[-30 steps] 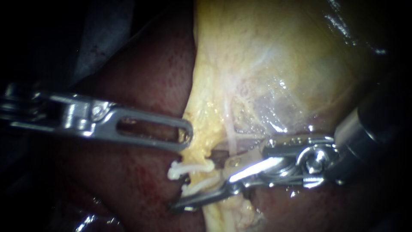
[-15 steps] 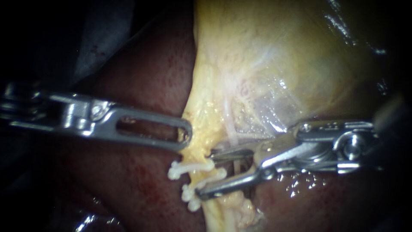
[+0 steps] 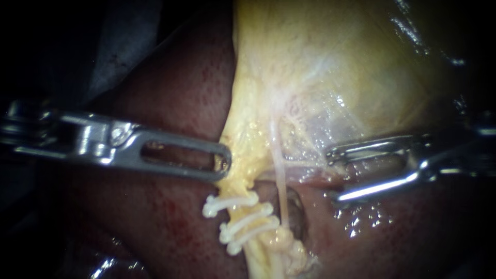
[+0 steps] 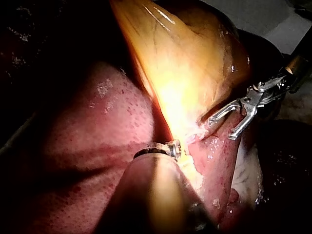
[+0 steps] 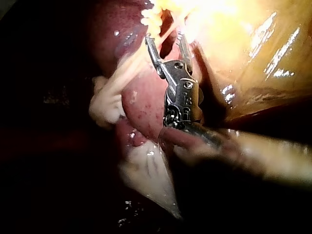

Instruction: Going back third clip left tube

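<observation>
Three white clips [image 3: 243, 219] sit side by side across the yellowish left tube [image 3: 258, 248] below the gallbladder [image 3: 330, 67]. A thin pale tube [image 3: 281, 194] runs just right of them. My right instrument [image 3: 333, 174] stands off to the right of both tubes, its jaws open and empty; the left wrist view also shows this instrument [image 4: 220, 129] with its jaws apart. In the right wrist view the right instrument [image 5: 163, 37] points at the clips [image 5: 151, 17]. My left instrument [image 3: 225, 161] is shut on the gallbladder's yellow lower edge, just above the clips.
Dark red liver [image 3: 175, 93] lies under and left of the tubes. More wet liver [image 3: 372, 227] lies below the right instrument. A small dark hollow [image 3: 295, 209] opens beside the thin tube.
My right instrument's jaws have opened and drawn back to the right, away from the left tube. A third clip now shows there. The left instrument has held still.
</observation>
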Robot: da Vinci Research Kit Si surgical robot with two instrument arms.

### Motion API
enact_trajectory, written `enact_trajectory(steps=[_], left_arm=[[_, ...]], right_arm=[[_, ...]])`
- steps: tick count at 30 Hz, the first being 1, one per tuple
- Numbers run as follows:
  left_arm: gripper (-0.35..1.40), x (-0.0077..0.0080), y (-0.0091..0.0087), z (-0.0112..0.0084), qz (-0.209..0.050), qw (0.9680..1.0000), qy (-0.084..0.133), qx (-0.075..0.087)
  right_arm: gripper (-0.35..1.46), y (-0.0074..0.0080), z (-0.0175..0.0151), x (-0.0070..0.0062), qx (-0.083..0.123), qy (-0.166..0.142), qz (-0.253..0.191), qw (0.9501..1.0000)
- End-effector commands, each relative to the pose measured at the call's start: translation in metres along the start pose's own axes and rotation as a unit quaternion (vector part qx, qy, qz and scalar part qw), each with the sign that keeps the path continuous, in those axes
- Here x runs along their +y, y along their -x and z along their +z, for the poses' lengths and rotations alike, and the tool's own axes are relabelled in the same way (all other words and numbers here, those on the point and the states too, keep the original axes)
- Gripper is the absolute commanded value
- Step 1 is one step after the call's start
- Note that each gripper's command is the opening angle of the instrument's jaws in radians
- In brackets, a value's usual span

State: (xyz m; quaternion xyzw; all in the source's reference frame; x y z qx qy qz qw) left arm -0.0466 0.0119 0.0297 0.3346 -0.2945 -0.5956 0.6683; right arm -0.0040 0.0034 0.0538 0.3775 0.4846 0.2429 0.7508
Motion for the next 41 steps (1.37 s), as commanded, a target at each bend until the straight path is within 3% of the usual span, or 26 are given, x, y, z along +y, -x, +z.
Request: enact_trajectory(steps=[1, 12, 23, 26, 41], left_arm=[[-0.35, 0.0000, 0.0000, 0.0001, 0.000, 1.0000, 0.000, 0.000], [-0.35, 0.0002, -0.0001, 0.0015, 0.001, 1.0000, 0.003, -0.004], [-0.35, 0.0008, -0.0009, 0.0079, 0.006, 1.0000, -0.002, 0.006], [-0.35, 0.0007, -0.0010, 0.0088, 0.008, 0.9999, 0.000, 0.007], [-0.35, 0.0013, -0.0008, 0.0091, 0.009, 0.9999, 0.002, 0.009]], right_arm=[[0.50, -0.0002, -0.0005, 0.0000, 0.001, 0.002, -0.002, 1.0000], [0.51, -0.0011, -0.0035, -0.0003, 0.006, 0.011, -0.009, 0.9999], [0.51, -0.0011, -0.0035, -0.0004, 0.006, 0.010, -0.009, 0.9999], [0.51, -0.0011, -0.0035, -0.0004, 0.006, 0.010, -0.009, 0.9999], [0.51, -0.0010, -0.0035, -0.0005, 0.006, 0.010, -0.009, 0.9999]])
